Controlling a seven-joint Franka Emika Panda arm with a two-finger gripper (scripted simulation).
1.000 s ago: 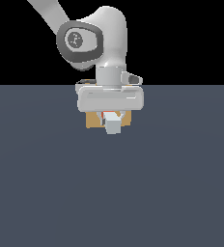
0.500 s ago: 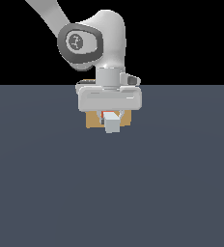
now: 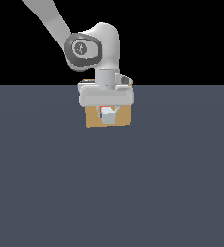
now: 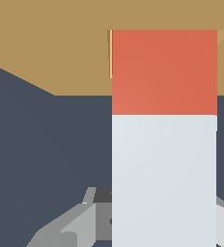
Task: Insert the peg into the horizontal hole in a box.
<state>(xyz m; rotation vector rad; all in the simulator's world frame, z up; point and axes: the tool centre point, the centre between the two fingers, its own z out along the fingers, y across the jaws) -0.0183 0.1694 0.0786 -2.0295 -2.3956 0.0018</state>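
Note:
The tan box (image 3: 92,118) stands on the dark floor just beyond my hand, and fills the far part of the wrist view as a tan face (image 4: 51,43). My gripper (image 3: 108,114) is shut on the peg (image 3: 108,116), whose white end points toward the exterior camera. In the wrist view the peg (image 4: 164,159) runs white then red-orange, and its red end reaches into the box face. A thin lighter strip of the hole (image 4: 110,53) shows beside the red end. Finger parts show on both sides of the white part.
A flat dark grey floor (image 3: 109,193) spreads all around the box. The arm's white links (image 3: 92,46) rise above the hand toward the exterior view's left.
The hand and peg have shifted slightly toward the box; the peg's white end looks a little shorter in front of the box face.

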